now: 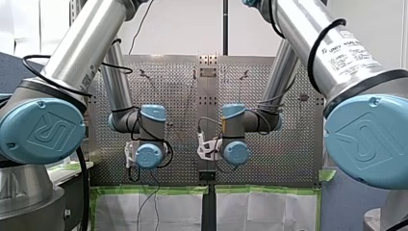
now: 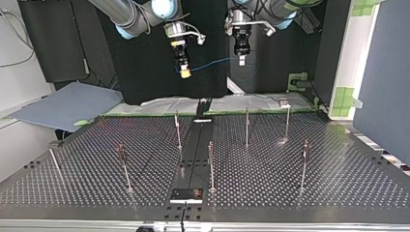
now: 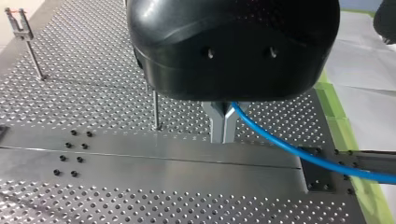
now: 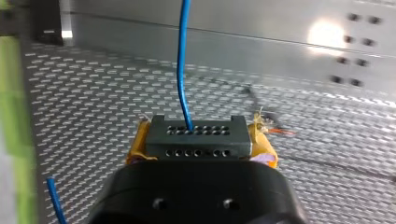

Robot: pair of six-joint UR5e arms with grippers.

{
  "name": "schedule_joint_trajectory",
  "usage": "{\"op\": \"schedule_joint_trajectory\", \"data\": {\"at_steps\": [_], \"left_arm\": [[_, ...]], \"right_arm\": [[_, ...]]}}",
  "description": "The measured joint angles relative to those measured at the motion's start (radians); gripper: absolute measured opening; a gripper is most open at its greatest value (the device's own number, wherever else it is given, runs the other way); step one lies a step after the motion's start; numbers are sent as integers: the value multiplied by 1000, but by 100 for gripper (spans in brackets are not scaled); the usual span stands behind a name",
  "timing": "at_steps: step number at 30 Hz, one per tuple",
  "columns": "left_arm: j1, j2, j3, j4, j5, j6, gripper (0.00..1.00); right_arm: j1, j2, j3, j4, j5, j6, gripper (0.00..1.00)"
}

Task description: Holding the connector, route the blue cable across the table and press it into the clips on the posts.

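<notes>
Over the perforated table (image 1: 178, 96), the front view shows the left arm (image 1: 82, 57) and the right arm (image 1: 332, 53) reaching in from the sides, with their ends close together near the middle. Fingers and cable are hidden there, so read no grip from this view.

Top view: the right gripper (image 2: 184, 73), at the view's left, and the left gripper (image 2: 241, 60), at its right, hang above the table's far edge, well apart from the posts (image 2: 247, 126). The blue cable (image 2: 215, 64) spans between them in a shallow curve. No length sits in a clip, so judge the routing as barely begun.

Left wrist view: the metal fingers (image 3: 215, 126) are pressed together on the cable, a thin, smooth, glossy line running off beside the gripper. A forked clip (image 3: 18, 21) tops a post beyond.

Right wrist view: the yellow pads (image 4: 140, 144) pinch the connector (image 4: 194, 137), a dark rectangular block with two rows of small holes. The cable leaves the upper row.

Clamp the connector firmly, hold light tension between the grippers, and lower the span squarely over a clip before pressing. Slack will likely let the cable slip beside it.
</notes>
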Motion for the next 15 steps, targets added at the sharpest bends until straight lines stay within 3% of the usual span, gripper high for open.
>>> {"op": "schedule_joint_trajectory", "data": {"at_steps": [5, 15], "left_arm": [[0, -3, 0, -1, 0, 0, 0], [0, -4, 0, -1, 0, 0, 0]], "right_arm": [[0, 24, 0, 19, 0, 0, 0], [0, 28, 0, 22, 0, 0, 0]]}}
